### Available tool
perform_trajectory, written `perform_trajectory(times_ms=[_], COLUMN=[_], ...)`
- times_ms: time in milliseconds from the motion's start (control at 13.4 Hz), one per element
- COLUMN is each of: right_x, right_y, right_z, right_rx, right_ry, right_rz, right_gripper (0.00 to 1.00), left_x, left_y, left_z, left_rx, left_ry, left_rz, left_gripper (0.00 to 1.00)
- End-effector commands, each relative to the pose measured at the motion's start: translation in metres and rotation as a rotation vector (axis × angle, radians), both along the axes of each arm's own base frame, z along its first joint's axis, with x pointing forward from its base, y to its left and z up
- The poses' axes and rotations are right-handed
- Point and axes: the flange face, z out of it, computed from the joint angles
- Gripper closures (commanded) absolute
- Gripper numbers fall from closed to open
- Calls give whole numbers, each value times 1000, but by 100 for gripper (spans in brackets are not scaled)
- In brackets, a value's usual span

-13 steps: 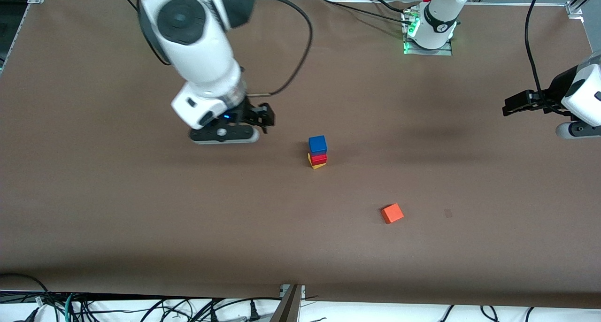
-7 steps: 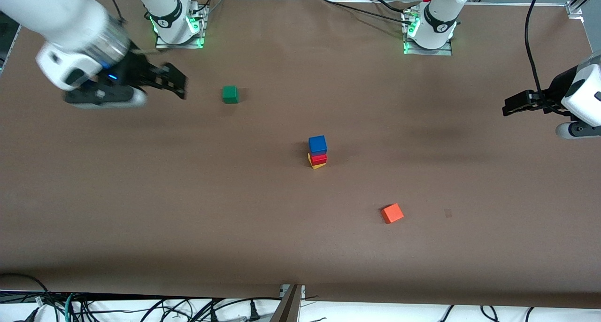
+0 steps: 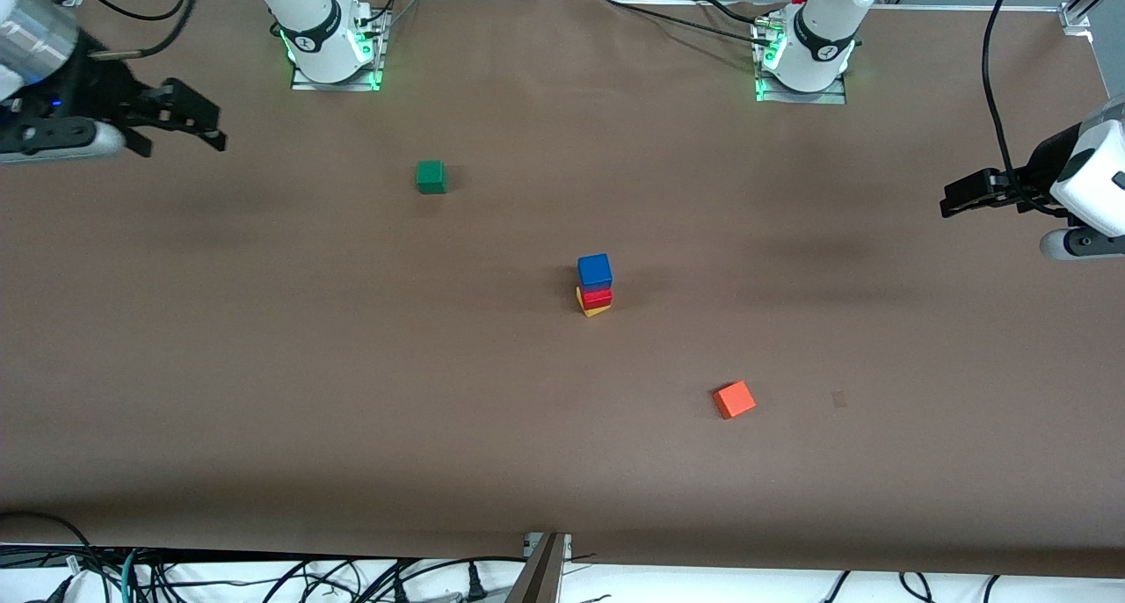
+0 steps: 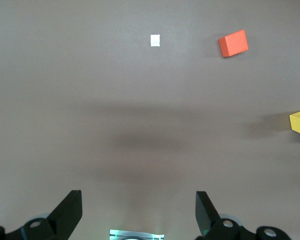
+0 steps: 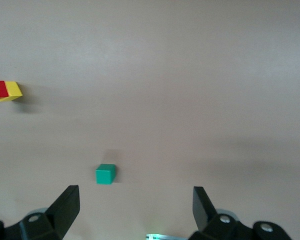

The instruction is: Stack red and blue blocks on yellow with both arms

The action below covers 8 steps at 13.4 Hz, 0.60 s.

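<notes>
Blue (image 3: 595, 271) sits on red (image 3: 597, 297) on yellow (image 3: 591, 308) mid-table, unchanged, while your right gripper (image 3: 189, 115), jaws spread and empty, has swung away past green (image 3: 431, 177) to its table end, and your left gripper (image 3: 954, 197) waits, released.

A small plain yellow cube (image 3: 593, 308) sits on the brown table, turned slightly askew. Upon it rests a small red cube (image 3: 598, 297), and on that a small blue cube (image 3: 595, 271), forming one upright stack.
</notes>
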Motion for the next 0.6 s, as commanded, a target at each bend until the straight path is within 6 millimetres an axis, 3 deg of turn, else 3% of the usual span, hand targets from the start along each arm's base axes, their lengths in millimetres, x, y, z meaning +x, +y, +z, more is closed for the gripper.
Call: perform_trajectory(times_ms=[0, 299, 522], right_x=[-1, 8, 9], right_y=[-8, -11, 2], right_z=[11, 12, 31], right_rx=[-16, -59, -66], right_ry=[-39, -58, -91], right_rz=[17, 28, 60], right_gripper=[0, 0, 0], left_x=[0, 0, 0], left_y=[1, 1, 1], left_z=[2, 3, 2], left_rx=[-20, -20, -20], left_ry=[-9, -10, -9], left_rz=[-8, -8, -8], left_gripper=[0, 0, 0])
